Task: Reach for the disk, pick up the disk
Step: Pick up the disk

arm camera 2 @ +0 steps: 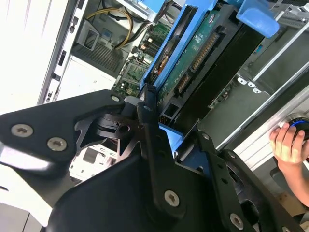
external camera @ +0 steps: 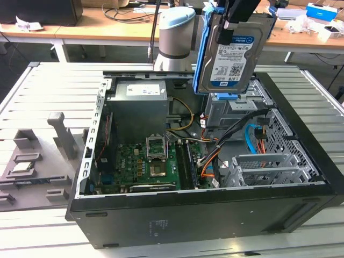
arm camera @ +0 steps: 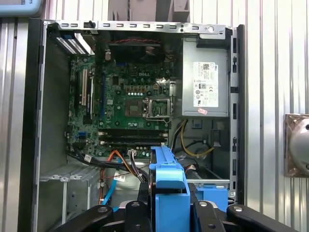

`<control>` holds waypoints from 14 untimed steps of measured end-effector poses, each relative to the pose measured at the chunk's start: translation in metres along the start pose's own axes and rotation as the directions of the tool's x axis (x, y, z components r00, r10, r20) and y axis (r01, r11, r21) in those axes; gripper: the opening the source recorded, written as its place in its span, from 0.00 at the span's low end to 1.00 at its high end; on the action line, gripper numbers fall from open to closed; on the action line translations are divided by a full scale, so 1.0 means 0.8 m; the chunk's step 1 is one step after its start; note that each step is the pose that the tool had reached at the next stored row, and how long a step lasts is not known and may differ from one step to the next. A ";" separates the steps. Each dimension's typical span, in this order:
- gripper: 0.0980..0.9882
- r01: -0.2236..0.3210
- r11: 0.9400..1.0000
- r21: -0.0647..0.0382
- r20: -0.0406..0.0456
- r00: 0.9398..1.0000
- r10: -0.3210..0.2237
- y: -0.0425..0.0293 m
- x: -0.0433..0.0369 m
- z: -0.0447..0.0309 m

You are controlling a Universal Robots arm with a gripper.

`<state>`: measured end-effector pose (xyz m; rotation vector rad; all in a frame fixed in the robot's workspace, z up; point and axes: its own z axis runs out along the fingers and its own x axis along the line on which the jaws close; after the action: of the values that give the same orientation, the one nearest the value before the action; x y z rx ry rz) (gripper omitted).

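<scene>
The disk (external camera: 232,56) hangs in the air above the open computer case (external camera: 215,215), tilted, with its white-and-blue label facing the exterior view and a blue rail along its edges. My gripper (external camera: 232,22) is shut on its upper end. In the second wrist view the disk (arm camera 2: 203,46) shows its green board side between blue rails, with my black fingers (arm camera 2: 147,108) clamped on either side of it. The first wrist view looks straight down into the case, with the disk's blue rail (arm camera: 169,181) held between my gripper's black arms (arm camera: 169,215).
Inside the case lie the motherboard (external camera: 150,164), the grey power supply (external camera: 140,105), a metal drive cage (external camera: 234,107) and loose cables (external camera: 252,134). Grey fixtures (external camera: 32,161) sit on the slatted table at the exterior view's left. A person's hand (arm camera 2: 289,142) rests outside the case.
</scene>
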<state>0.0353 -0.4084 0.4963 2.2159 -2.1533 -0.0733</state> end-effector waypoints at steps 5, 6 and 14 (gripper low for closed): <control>0.30 0.000 1.000 0.000 0.000 1.000 0.000 0.0003 0.011 0.0004; 0.30 0.000 1.000 0.000 0.000 1.000 0.000 0.0003 0.012 0.0004; 0.30 0.000 1.000 0.000 0.000 1.000 0.000 0.0008 0.031 0.0008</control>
<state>0.0353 -0.4335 0.4957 2.2160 -2.1533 -0.0733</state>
